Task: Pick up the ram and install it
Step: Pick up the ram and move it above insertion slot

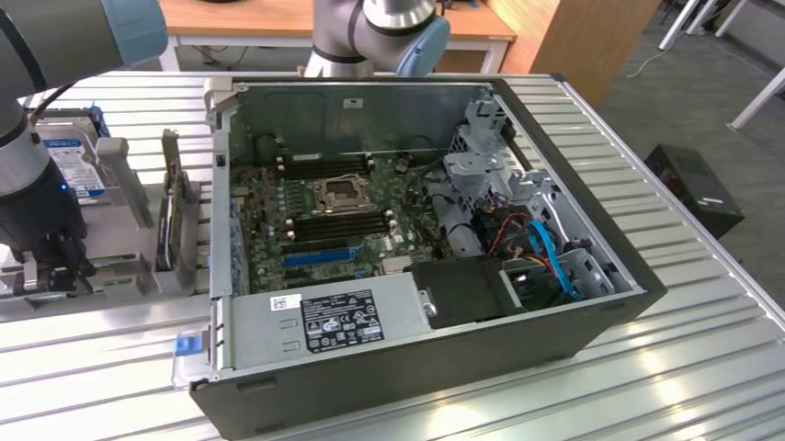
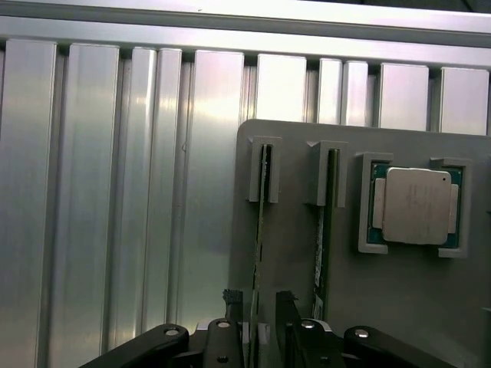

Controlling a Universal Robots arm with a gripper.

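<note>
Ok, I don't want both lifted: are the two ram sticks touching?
Apart. The wrist view shows the first ram and the second ram in separate slots, gray holder between.

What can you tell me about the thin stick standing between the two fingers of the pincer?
The ram is a long, thin greenish board seen edge-on, standing on its long edge in the grey holder. A slotted bracket of the holder clasps one end. The open pincer straddles the other end, one finger on each side, with small gaps showing. A second stick stands parallel beside it, apart.
</note>
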